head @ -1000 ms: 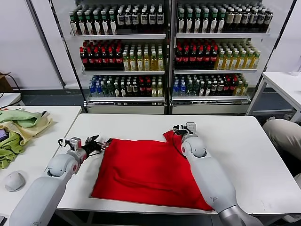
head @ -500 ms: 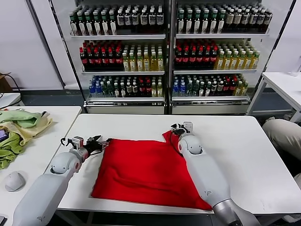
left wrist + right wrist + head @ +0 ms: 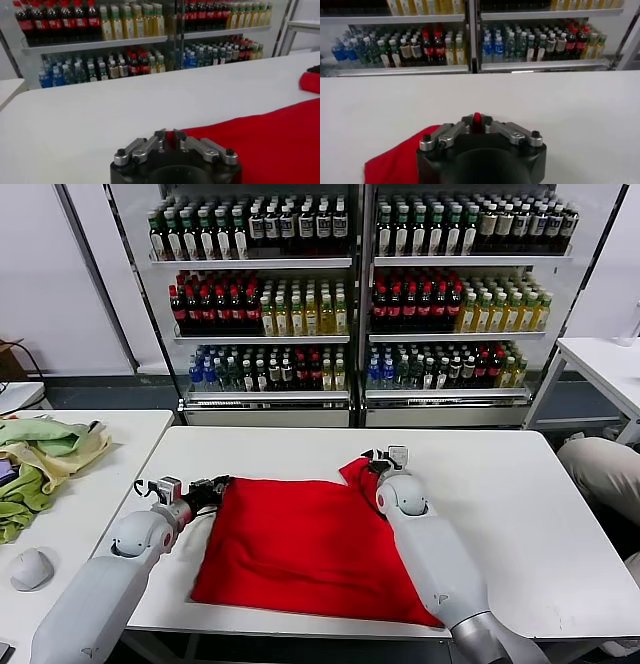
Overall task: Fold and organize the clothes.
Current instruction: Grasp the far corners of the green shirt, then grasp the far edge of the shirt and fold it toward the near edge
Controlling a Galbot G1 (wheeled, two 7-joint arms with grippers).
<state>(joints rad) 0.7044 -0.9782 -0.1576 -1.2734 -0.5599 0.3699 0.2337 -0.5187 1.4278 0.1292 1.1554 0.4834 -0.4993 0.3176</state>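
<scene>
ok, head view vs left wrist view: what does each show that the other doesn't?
Head only: the whole red T-shirt spread on the white table, the right gripper shut on its far right corner, green and yellow cloths on the side table.
Left wrist only: close-up of the left gripper shut, red fabric pinched between its fingertips.
Both: shirt, table, bottle shelves.

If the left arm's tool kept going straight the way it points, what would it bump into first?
Likely the white table just beyond the red T-shirt: the left tool is shut on the shirt's corner and points forward and down past its far edge. Depth is hard to judge.
</scene>
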